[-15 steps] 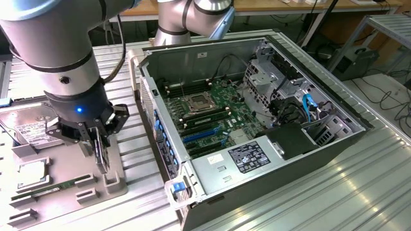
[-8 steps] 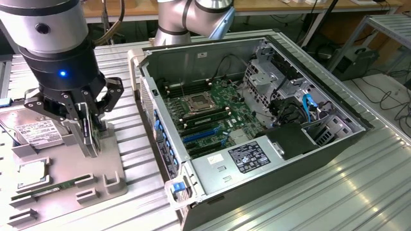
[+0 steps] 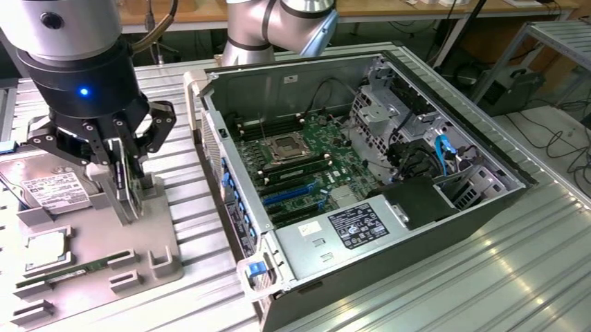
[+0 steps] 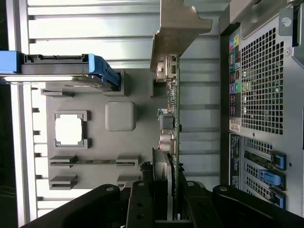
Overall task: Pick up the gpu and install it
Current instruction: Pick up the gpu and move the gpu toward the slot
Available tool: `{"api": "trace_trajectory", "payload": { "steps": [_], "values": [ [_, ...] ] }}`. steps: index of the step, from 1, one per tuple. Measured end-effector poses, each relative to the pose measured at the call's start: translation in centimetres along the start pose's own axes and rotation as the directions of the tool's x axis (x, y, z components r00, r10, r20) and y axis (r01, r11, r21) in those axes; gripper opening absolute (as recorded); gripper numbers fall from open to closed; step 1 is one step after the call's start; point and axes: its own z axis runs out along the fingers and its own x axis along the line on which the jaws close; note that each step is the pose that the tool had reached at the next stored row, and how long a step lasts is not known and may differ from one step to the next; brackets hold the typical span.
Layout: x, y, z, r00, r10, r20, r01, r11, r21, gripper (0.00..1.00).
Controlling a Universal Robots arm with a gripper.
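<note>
- gpu (image 3: 123,185) is pinched between the fingers of the gripper (image 3: 124,164) and held on edge, right over the gray tray (image 3: 138,242).
- From the wrist view, the same gpu (image 4: 167,121) is seen edge-on with the gripper (image 4: 166,204) clamped on one end, and the pale metal bracket (image 4: 178,28) is at the far end.
- Whether the card's lower edge is clear of the tray slot can't be told.
- Laid out on the tray (image 4: 142,95): a hard drive (image 3: 55,190) with a white label, a processor chip (image 3: 46,249) and a green memory stick (image 3: 79,271).
- Further off toward the exterior view's right, an open computer case (image 3: 277,83) is laid on its side on the slatted metal table (image 3: 461,277), with the motherboard (image 3: 305,159) exposed inside.
</note>
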Motion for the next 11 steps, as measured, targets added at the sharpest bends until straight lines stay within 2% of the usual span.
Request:
{"api": "trace_trajectory", "payload": {
  "steps": [11],
  "values": [
    [0.0,0.01,-0.87,1.0,0.0,-0.0001,0.0,1.0,-0.0059,0.28]
  ]
}}
